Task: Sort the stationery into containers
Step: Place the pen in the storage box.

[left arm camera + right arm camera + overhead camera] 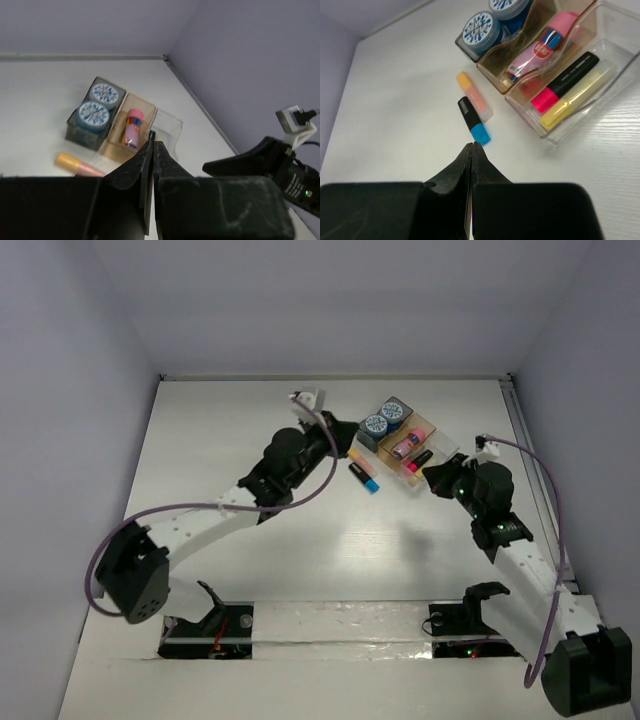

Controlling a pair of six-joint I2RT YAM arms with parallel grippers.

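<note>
**Fig. — top, L-wrist & R-wrist views.** The left gripper (153,144) is hovering near the tray cluster, on its dark-grey/amber side. Its fingers are pressing together w/ nothing between them. The right gripper (471,146) is hanging over the bare table (395,100), near the clear tray's end of the cluster. Its fingers are likewise pressing together & are empty.

**Containers:**
- The dark grey tray (80,132) is holding the rear pot (106,93) & the front pot (94,113), side by side, lids up.
- The amber tray (495,72), in the middle, is holding the pink-topped stick (545,45), which is lying lengthwise.
- The clear tray (620,50) is holding the pink-black marker (565,80) & the yellow marker (575,97), lying parallel & just beside each other.

**Unsorted:** the orange marker (474,95) & the black-blue marker (474,121) are lying on the table, outside every tray. They are just beside each other, near the amber tray's end & between the 2 grippers. Whether they are touching cannot be told.
</note>
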